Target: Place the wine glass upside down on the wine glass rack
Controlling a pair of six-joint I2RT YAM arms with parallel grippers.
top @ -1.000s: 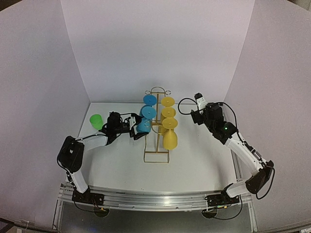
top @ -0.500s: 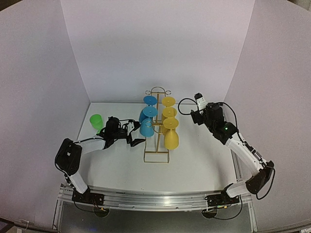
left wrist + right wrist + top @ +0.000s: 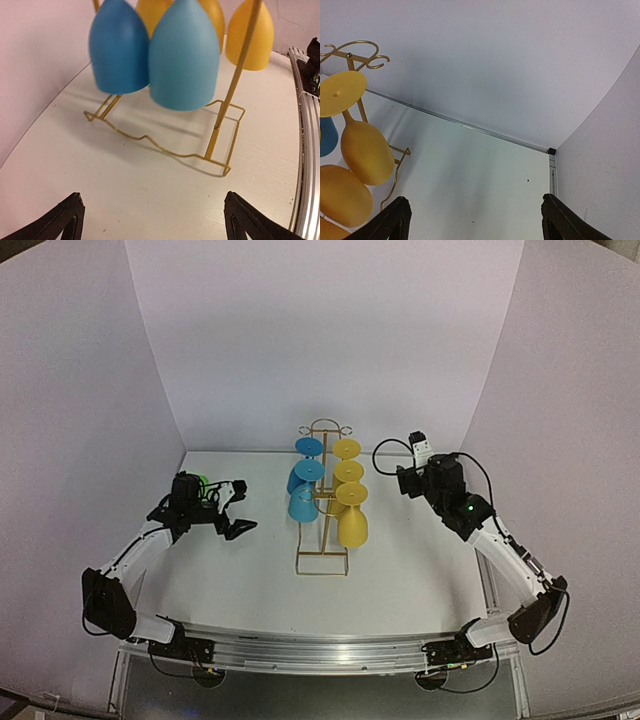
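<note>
Saw the wine glass rack (image 3: pixel 227 100) standing upright in the middle of the table (image 3: pixel 400 580). Noticed blue wine glasses (image 3: pixel 302 505) hanging upside down on its left side and yellow wine glasses (image 3: pixel 352 528) on its right. Found the left gripper (image 3: pixel 238 508) wide open and empty, off to the left of the rack (well apart, touching nothing). Found the right gripper (image 3: pixel 475 210) open and empty too, off to the right.

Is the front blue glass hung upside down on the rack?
Upside down: the front blue glass hangs bowl-down on the wine glass rack, apart from the open left gripper.
</note>
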